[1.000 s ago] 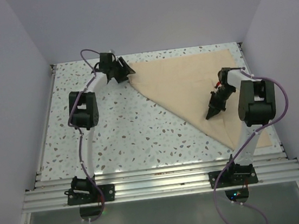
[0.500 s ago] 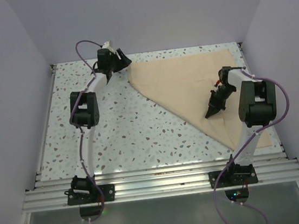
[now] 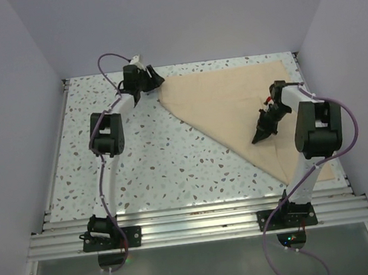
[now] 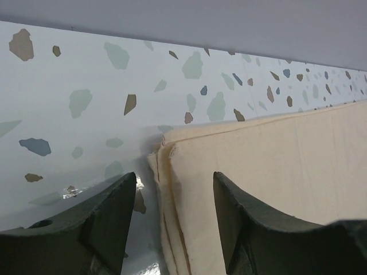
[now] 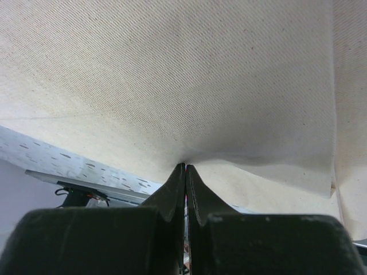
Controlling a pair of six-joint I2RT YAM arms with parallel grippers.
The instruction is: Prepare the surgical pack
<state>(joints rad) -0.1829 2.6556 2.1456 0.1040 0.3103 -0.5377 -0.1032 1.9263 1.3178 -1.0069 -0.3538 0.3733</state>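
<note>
The tan cloth sheet [image 3: 237, 104] lies folded into a triangle on the right half of the table. My left gripper [image 3: 149, 81] is open at the cloth's far-left corner. In the left wrist view its fingers [image 4: 175, 177] straddle the stacked cloth edges [image 4: 172, 166] without closing on them. My right gripper [image 3: 259, 139] is shut near the diagonal fold. In the right wrist view its tips [image 5: 185, 167] pinch a pucker of the cloth [image 5: 189, 86]. The metal tray, scissors, forceps, gauze and packet are out of view.
The speckled tabletop [image 3: 153, 161] is bare left of the cloth. White walls close in the far side and both flanks. An aluminium rail [image 3: 194, 223] runs along the near edge, by the arm bases.
My left gripper has shifted slightly toward the far wall at the cloth's corner, its wrist turning. The right gripper and the cloth have hardly moved.
</note>
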